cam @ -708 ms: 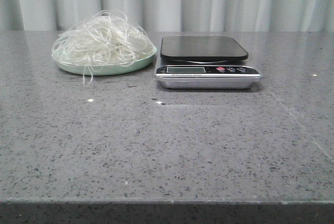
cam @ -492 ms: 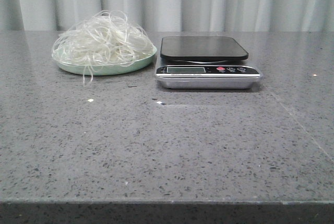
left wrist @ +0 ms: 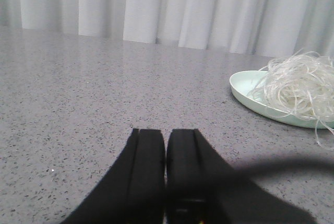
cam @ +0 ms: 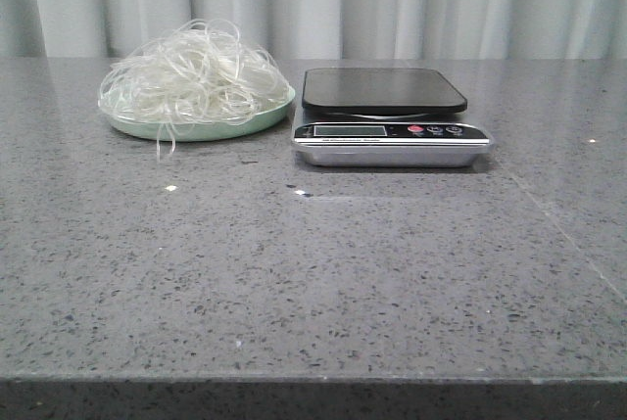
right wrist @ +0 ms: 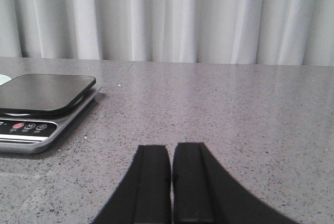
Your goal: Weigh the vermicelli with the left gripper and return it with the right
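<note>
A mint-green plate (cam: 201, 131) sits just beside a kitchen scale (cam: 390, 129) on the grey table (cam: 313, 273).

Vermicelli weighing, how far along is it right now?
Nothing is done: the vermicelli sits on its green plate, and the scale is bare. Nothing in hand; left gripper and right gripper are shut, empty. Weighing and returning remain.

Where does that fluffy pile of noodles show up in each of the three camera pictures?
Front view: the vermicelli sits far left, heaped on the green plate, left of the scale.
Left wrist view: vermicelli at the right edge, on the same plate.
Right wrist view: not visible.
Shared landmark: the plate.
</note>
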